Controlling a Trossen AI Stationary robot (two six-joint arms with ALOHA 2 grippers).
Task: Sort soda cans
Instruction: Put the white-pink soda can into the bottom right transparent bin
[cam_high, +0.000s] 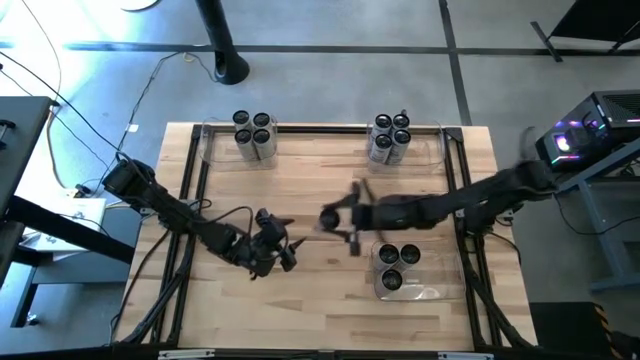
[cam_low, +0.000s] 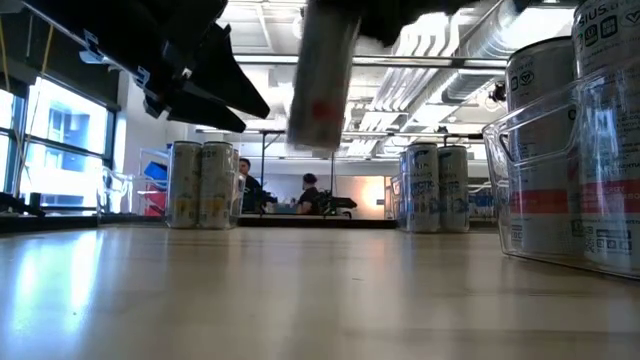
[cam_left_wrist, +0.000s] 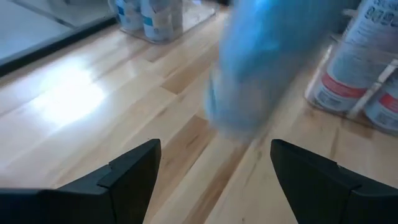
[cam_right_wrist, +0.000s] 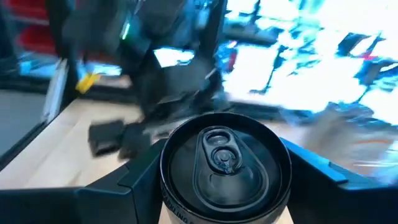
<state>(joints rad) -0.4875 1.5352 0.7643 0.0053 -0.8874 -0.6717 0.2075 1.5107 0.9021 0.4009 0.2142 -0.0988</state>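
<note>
A soda can (cam_right_wrist: 225, 165) with a dark round top stands between the fingers of my right gripper (cam_right_wrist: 227, 186), which is shut on it above the table's middle (cam_high: 335, 218). In the low view the can (cam_low: 322, 80) shows blurred, well above the wood. My left gripper (cam_high: 288, 252) stands open a little to the can's left and nearer the front edge, holding nothing (cam_left_wrist: 214, 168). The held can (cam_left_wrist: 267, 62) is a blue blur ahead of its fingers. More soda cans stand upright in three clear bins. My right gripper pinches the can between its two fingers, one on each side of the wall just below the top rim (cam_right_wrist: 166, 180). The fingers reach in about level from the table's right side. The can stays upright, top up, lifted clear of the table.
Several cans stand in the far-left bin (cam_high: 253, 135) and several in the far-right bin (cam_high: 390, 138). Three cans stand in the near-right bin (cam_high: 397, 268), close under my right arm. Bare wood lies between the bins. Beyond the table, people sit in the room (cam_low: 305, 192).
</note>
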